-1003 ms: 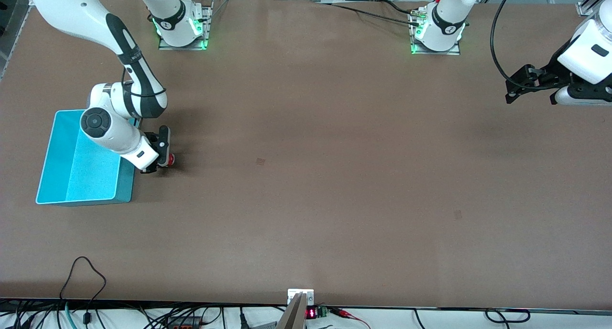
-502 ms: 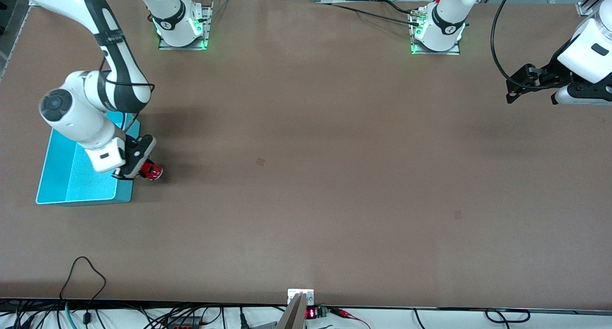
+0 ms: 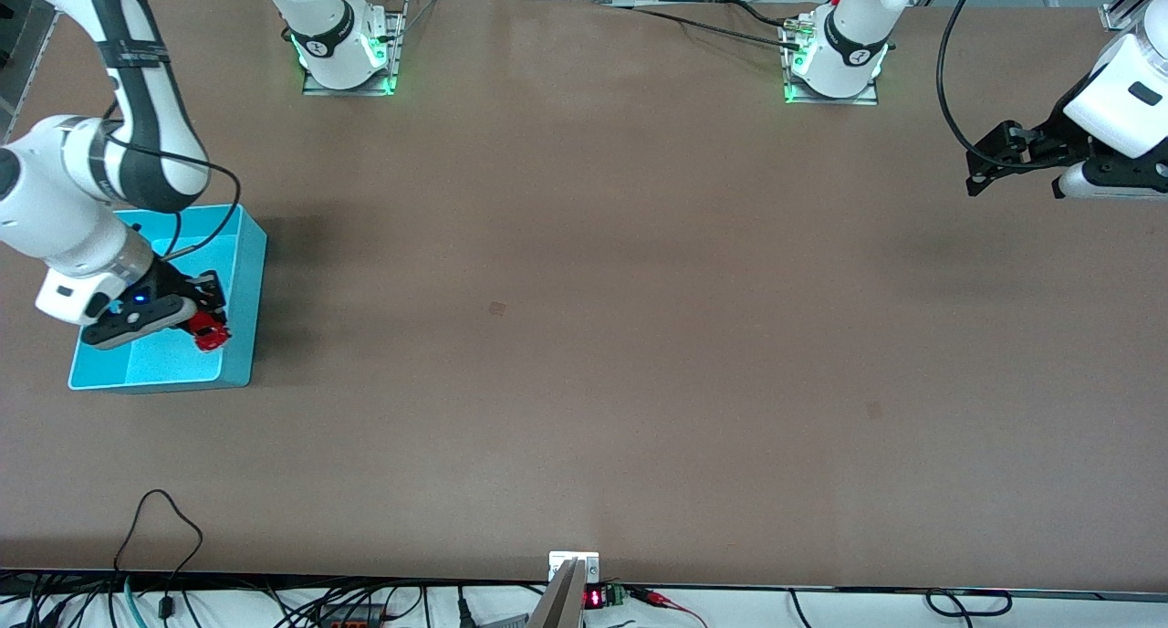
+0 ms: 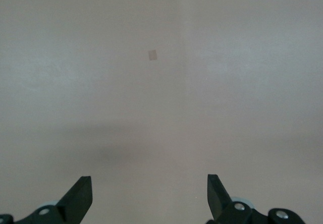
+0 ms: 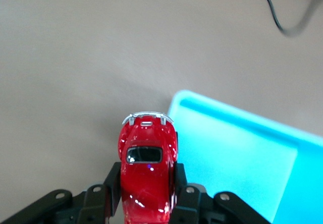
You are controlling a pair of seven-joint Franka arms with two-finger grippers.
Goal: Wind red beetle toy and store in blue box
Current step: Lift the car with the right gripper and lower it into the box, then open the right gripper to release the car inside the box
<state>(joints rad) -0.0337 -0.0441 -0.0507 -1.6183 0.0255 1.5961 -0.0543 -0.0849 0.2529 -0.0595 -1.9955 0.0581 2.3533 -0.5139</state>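
Observation:
My right gripper [image 3: 203,322] is shut on the red beetle toy [image 3: 211,335] and holds it in the air over the blue box [image 3: 245,286], by the box's corner nearest the front camera. In the right wrist view the glossy red toy [image 5: 147,171] sits clamped between the black fingers [image 5: 110,183], its silver bumper pointing away, with the blue box [image 5: 242,158] below and beside it. My left gripper [image 3: 981,167] is open and empty, waiting in the air over the left arm's end of the table; its fingertips [image 4: 81,191] show over bare tabletop.
The brown table [image 3: 584,336] carries little else. The two arm bases [image 3: 347,53] stand along the table's edge farthest from the front camera. Cables [image 3: 164,537] lie at the edge nearest the front camera. A black cable [image 5: 282,17] hangs in the right wrist view.
My right gripper lifted the red toy from the table beside the box and carried it over the box's inside. The left arm has not moved.

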